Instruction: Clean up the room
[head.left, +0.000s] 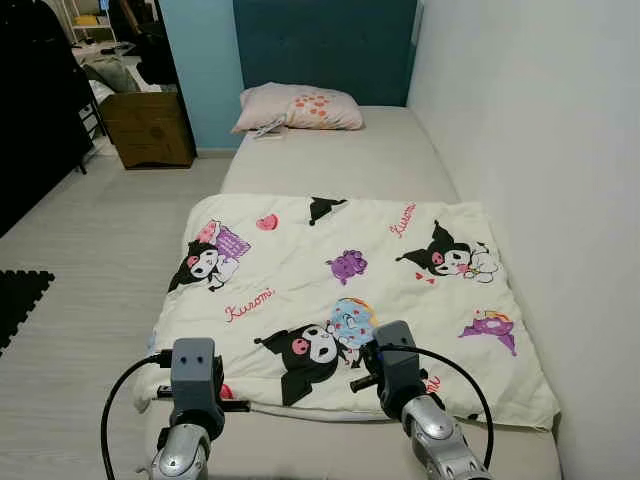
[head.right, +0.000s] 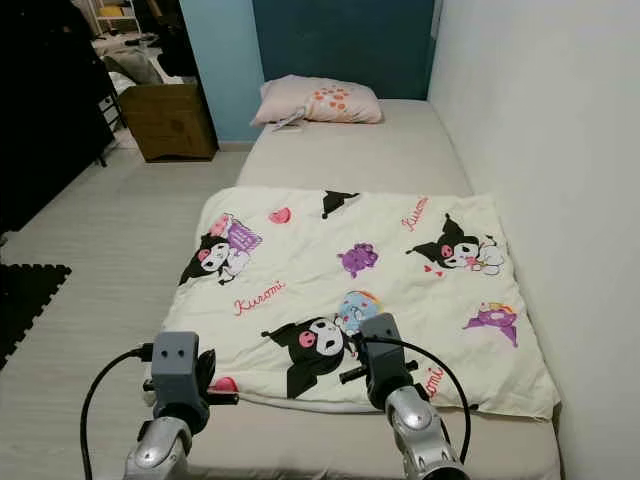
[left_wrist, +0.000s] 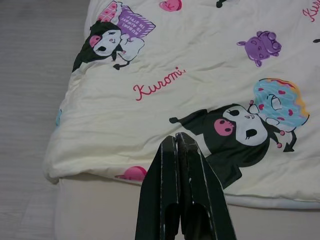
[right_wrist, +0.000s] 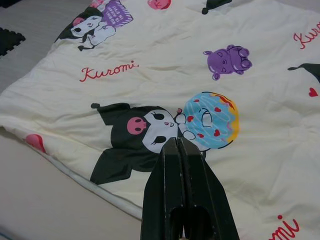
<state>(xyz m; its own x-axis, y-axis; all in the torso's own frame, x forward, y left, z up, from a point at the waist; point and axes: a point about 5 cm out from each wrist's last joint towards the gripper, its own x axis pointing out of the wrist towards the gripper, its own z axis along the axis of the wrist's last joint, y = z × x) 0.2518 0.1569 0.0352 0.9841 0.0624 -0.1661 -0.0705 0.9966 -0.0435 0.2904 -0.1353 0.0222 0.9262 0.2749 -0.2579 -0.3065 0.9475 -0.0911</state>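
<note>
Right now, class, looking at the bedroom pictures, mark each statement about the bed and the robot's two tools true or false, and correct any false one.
1. The blanket is spread flat over the foot half of the mattress. True.
2. The pillow lies on the floor beside the bed. False: it lies at the head of the mattress, against the headboard.
3. The left tool has its fingers shut. True.
4. The right tool is gripping the blanket's edge. False: its fingers are shut on nothing, pointing at the printed blanket.
5. A brown box stands on the floor left of the bed. True.
</note>
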